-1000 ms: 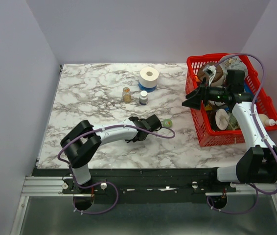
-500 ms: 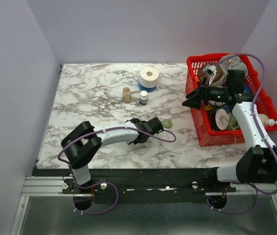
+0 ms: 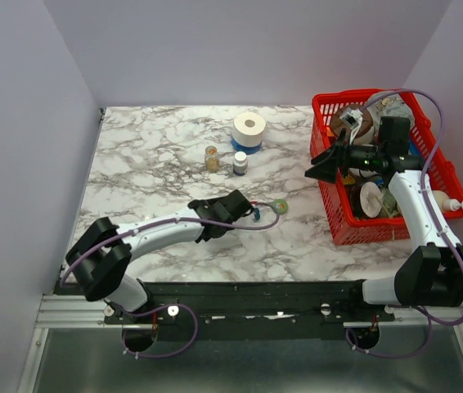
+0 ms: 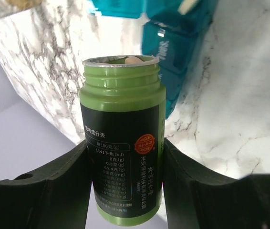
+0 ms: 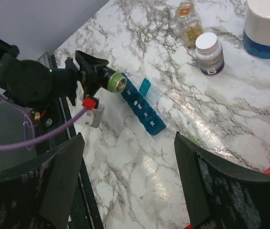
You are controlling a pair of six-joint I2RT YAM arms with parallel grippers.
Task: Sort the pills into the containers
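Observation:
My left gripper (image 3: 230, 206) is shut on an open green pill bottle (image 4: 123, 143), with both fingers pressed on its black label. Pale pills (image 4: 133, 60) show at its mouth. In the right wrist view the bottle (image 5: 114, 82) is tipped on its side, with its mouth at the far left end of the teal pill organizer (image 5: 142, 107). The organizer lies on the marble with one lid (image 5: 145, 87) flipped open. It also shows in the left wrist view (image 4: 175, 52). My right gripper (image 3: 313, 172) is open and empty, hovering left of the red basket.
The red mesh basket (image 3: 342, 225) of clutter stands at the right. A green cap (image 3: 279, 206) lies right of the organizer. An amber bottle (image 3: 212, 157), a white bottle (image 3: 240, 163) and a white roll (image 3: 249, 128) stand farther back.
My left gripper has turned and shifted slightly with the green bottle. The right arm has not moved.

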